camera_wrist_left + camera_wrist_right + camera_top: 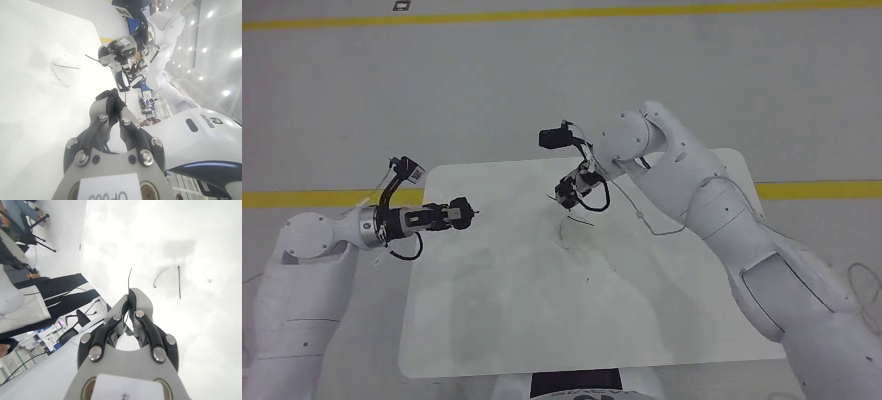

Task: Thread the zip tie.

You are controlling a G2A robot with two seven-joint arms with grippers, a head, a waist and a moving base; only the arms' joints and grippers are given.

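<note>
Right gripper (129,293) is pinched tight on a thin black zip tie (129,279). The strap is clamped between the pads and its free end sticks out past the fingertips. In the top view this gripper hovers over the white table (502,330) at about 12 o'clock from the table's centre, with the wrist angled down. Left gripper (113,97) has its fingers closed together, dark pad covers touching, and a small dark tip sticks out between them. It sits near the table's edge at about 10 o'clock from centre, pointing toward the right gripper and well apart from it. Two more black ties lie loose on the tabletop at about 5 o'clock from the right gripper, close below it. One is a straight tie (179,282) with its small head at one end. The other is a curved tie (158,278), bent in an arc. They lie just beside each other; I can't tell whether they touch. Neither gripper touches the loose ties.
</note>
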